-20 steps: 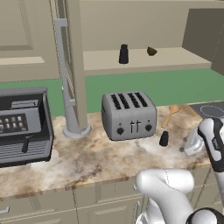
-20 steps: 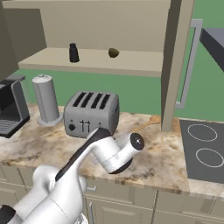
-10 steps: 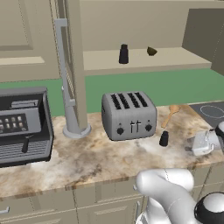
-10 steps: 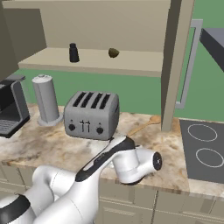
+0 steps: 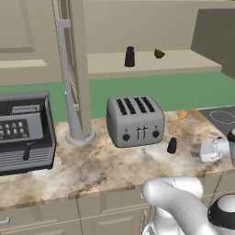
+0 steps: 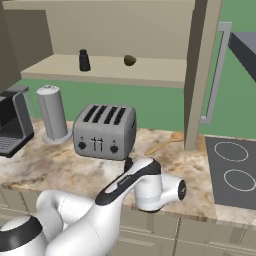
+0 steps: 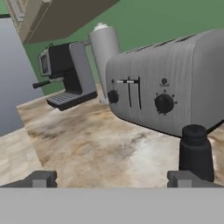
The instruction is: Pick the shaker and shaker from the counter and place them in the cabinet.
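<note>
Left base view: 1 black shaker (image 5: 172,145) stands upright on the marbled surface (image 5: 96,160), just in front of the toaster's (image 5: 135,120) right corner and near the wooden spoon (image 5: 178,120). The hand (image 5: 209,150) shows at the right edge, low over the surface and turned sideways toward that shaker, a short gap apart from it. The other shaker (image 5: 130,57) stands on the tan shelf of the cabinet (image 5: 151,63), with a small brown lump (image 5: 159,53) to its right. A coffee machine (image 5: 23,133) sits at the left.

Right base view: the arm's elbow and wrist (image 6: 150,182) lie low in front of the toaster (image 6: 105,131), hiding most of the near shaker; only a dark sliver shows at the arm's top edge. The shelf shaker (image 6: 84,60) and brown lump (image 6: 130,60) stand well apart on the cabinet shelf (image 6: 150,75). A steel canister (image 6: 52,114) stands left of the toaster.

Hand view: the 2 fingertips (image 7: 190,179) are spread wide, released and holding nothing. The near shaker (image 7: 195,154) stands just beyond the right fingertip, off to that side instead of centred between the 2 tips, with the toaster (image 7: 168,87) right behind it.
</note>
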